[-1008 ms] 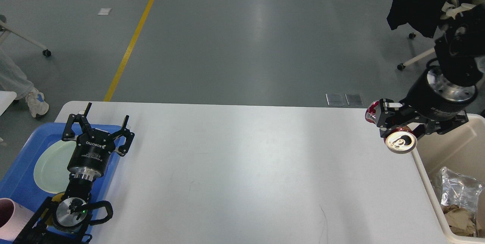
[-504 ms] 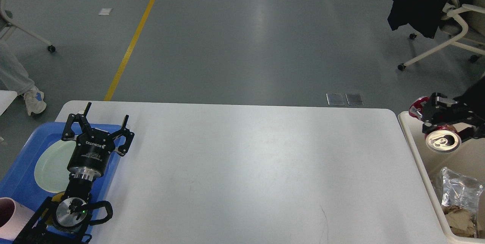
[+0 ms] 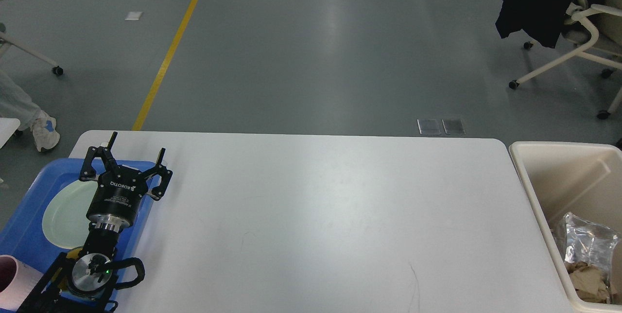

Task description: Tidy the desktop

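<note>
The desktop (image 3: 320, 216) is a wide white tabletop with rounded corners, and its surface is bare. My left gripper (image 3: 127, 155) is open and empty, held over the far edge of a blue tray (image 3: 24, 235) at the table's left end. My right gripper and the can it held are out of view.
The blue tray holds a pale green plate (image 3: 65, 213) and a pink cup (image 3: 9, 281). A cream bin (image 3: 568, 177) stands off the right end, with a clear plastic bag (image 3: 585, 242) and brown paper (image 3: 590, 281) inside. An office chair (image 3: 583, 26) stands behind.
My right arm, shut on a red drink can, moved right from the table's far right corner over the bin and then left the view. The left arm stayed still.
</note>
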Controlling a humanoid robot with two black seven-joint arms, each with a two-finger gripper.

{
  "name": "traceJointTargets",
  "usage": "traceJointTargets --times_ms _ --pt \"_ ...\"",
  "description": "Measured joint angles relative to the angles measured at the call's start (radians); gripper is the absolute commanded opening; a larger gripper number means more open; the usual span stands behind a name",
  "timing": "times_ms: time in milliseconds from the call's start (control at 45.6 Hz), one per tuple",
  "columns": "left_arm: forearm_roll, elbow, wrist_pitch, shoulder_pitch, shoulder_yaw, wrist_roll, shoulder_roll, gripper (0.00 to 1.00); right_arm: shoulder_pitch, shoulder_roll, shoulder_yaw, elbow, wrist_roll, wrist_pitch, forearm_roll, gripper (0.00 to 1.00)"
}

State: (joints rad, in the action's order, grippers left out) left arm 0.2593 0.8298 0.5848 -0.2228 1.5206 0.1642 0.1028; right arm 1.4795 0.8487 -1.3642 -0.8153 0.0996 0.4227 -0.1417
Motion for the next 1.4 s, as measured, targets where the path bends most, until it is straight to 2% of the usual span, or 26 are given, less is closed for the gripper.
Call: traceJointTargets --times_ms 153,373,548,745,920,1118,1162,1183,1249,1293,1337,1403 --pt "0.0 0.0 0.0 0.0 0.0 0.0 0.0 0.96 -0.345 -0.021 0.236 0.233 -0.006 -0.052 0.0 0.0" --pt "0.0 0.0 0.0 -0.001 0.001 0.0 0.0 0.96 -0.661 -0.179 0.392 0.481 -0.032 -0.159 0.006 0.0" --pt "0.0 0.0 0.0 -0.001 0.001 0.0 0.0 0.96 -0.791 -0.291 0.409 0.592 -0.053 -0.209 0.016 0.0" --pt "0.0 0.0 0.0 -0.001 0.001 0.0 0.0 0.96 -0.883 -0.378 0.431 0.647 -0.086 -0.272 0.017 0.0" --pt "0.0 0.0 0.0 -0.001 0.001 0.0 0.0 0.96 -0.907 -0.408 0.435 0.652 -0.134 -0.35 0.017 0.0" --pt "0.0 0.0 0.0 -0.001 0.001 -0.001 0.0 0.96 -0.915 -0.414 0.436 0.653 -0.144 -0.362 0.017 0.0" --pt "0.0 0.0 0.0 -0.001 0.001 -0.001 0.0 0.96 -0.916 -0.414 0.436 0.653 -0.144 -0.363 0.017 0.12" --pt "0.0 0.0 0.0 -0.001 0.001 -0.001 0.0 0.96 -0.916 -0.414 0.436 0.653 -0.144 -0.363 0.017 0.22" --pt "0.0 0.0 0.0 -0.001 0.001 -0.001 0.0 0.96 -0.916 -0.415 0.436 0.653 -0.144 -0.365 0.017 0.66" --pt "0.0 0.0 0.0 -0.001 0.001 -0.001 0.0 0.96 -0.917 -0.415 0.436 0.653 -0.143 -0.371 0.016 0.87" --pt "0.0 0.0 0.0 -0.001 0.001 -0.001 0.0 0.96 -0.918 -0.415 0.436 0.653 -0.143 -0.381 0.016 1.0" --pt "0.0 0.0 0.0 -0.001 0.001 -0.001 0.0 0.96 -0.918 -0.415 0.436 0.653 -0.142 -0.41 0.016 1.0"
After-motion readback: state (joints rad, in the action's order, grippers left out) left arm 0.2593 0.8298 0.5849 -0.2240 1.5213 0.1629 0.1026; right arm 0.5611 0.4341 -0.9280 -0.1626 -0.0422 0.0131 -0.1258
